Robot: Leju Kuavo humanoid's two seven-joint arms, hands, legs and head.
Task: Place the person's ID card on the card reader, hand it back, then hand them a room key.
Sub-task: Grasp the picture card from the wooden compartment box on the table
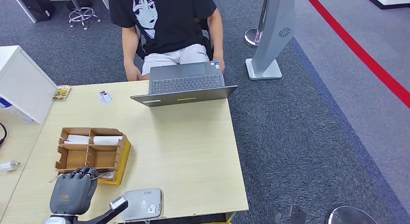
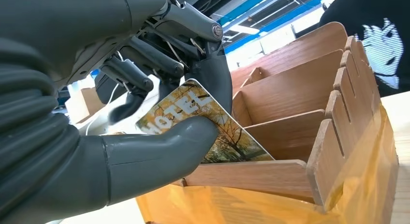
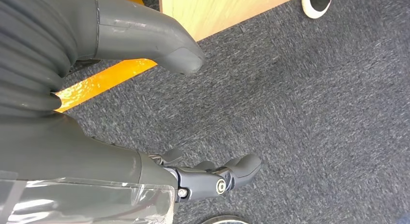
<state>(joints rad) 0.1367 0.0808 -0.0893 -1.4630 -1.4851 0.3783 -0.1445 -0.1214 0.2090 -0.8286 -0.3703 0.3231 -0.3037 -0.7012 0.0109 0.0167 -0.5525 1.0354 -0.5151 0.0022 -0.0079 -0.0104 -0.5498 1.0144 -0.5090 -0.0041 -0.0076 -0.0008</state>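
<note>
Left hand [image 1: 73,191]: at the near corner of the wooden card box [image 1: 77,156], fingers curled over the front compartment.
Left-hand grip: in the left wrist view the thumb [image 2: 159,149] presses the face of a room key card [image 2: 212,125] printed "HOTEL", with the darker fingers [image 2: 145,64] bent in behind it. The card is pinched, not loose.
Room key card: tilted, its upper end between thumb and fingers, its lower end still down inside the front compartment, behind the front wall [image 2: 251,178].
Wooden card box: divided into compartments; the two farthest from the fingers hold white packets [image 1: 107,140], while those beside the fingers look bare apart from the card.
Card reader [image 1: 141,203]: flat grey pad just beside the left hand, on the table's near edge, with nothing lying on it.
ID card [image 1: 104,96]: small white card on the table [image 1: 193,151], well beyond the fingers, near the person [image 1: 164,21] and beside the laptop [image 1: 186,83].
Step in hand: judging by the ID card lying back at the person's side, the reading and return look done; this is the room-key pick.
Next move: probably lift the card straight out of the slot so its lower edge clears the front wall, keep the pinch firm, then carry it past the laptop towards the person.
Risk: the card may catch on the wall or a divider and slip through the pinch.
Right hand [image 3: 212,178]: hanging over the carpet beside the table, fingers loosely apart, holding nothing.
</note>
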